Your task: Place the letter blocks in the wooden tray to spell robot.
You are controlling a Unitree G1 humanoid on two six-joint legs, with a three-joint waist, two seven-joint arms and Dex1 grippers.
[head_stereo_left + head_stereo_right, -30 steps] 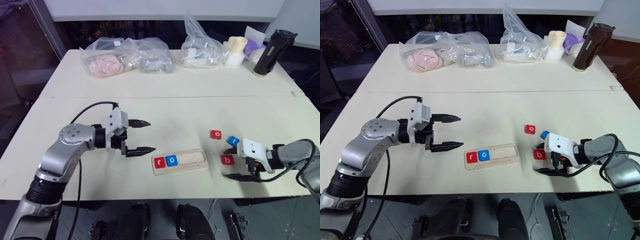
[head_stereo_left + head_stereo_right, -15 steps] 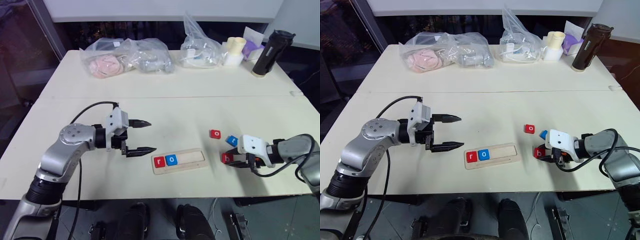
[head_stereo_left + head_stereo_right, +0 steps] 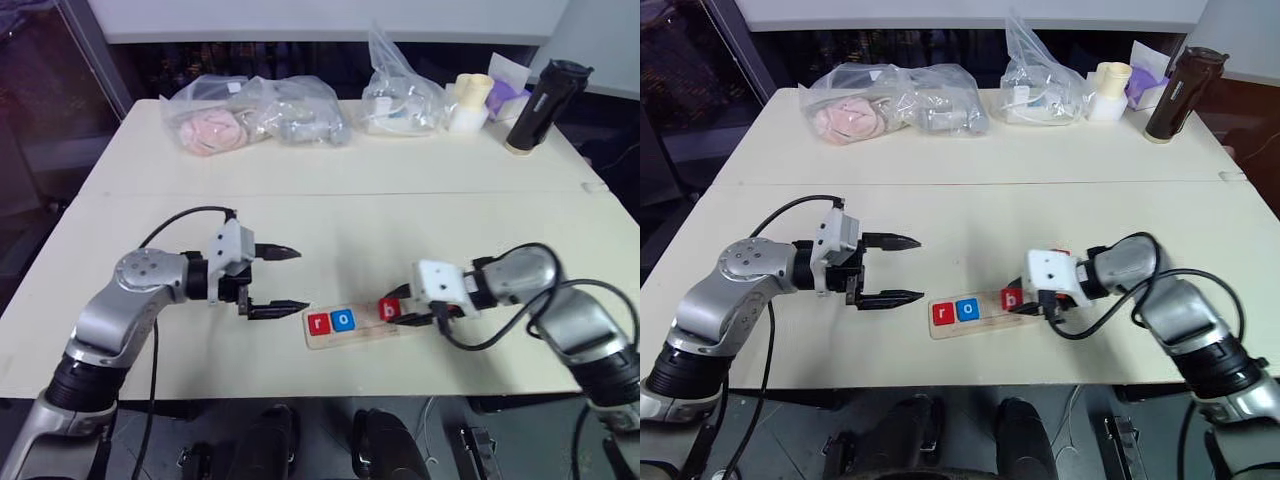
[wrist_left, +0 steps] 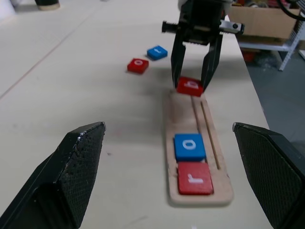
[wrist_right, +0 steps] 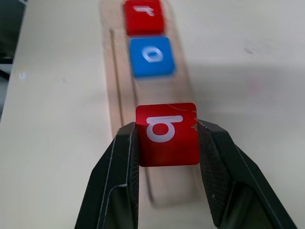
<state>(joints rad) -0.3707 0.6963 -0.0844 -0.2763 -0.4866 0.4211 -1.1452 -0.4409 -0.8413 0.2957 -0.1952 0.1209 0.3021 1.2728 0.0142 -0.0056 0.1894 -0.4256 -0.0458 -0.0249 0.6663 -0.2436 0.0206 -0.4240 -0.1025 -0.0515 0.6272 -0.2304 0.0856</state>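
Red b block (image 5: 167,134) — pinched in right hand (image 3: 403,305), above wooden tray (image 3: 360,325).

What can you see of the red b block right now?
The red b block is a small square tile with rounded corners and a white lowercase b on its top face; the finish looks smooth and matte. The right gripper is shut on it, one black finger against each opposite side. It is held over the wooden tray, toward the tray's empty end, apart from the blue o block and red r block already seated there. Whether it touches the tray floor yet cannot be told.
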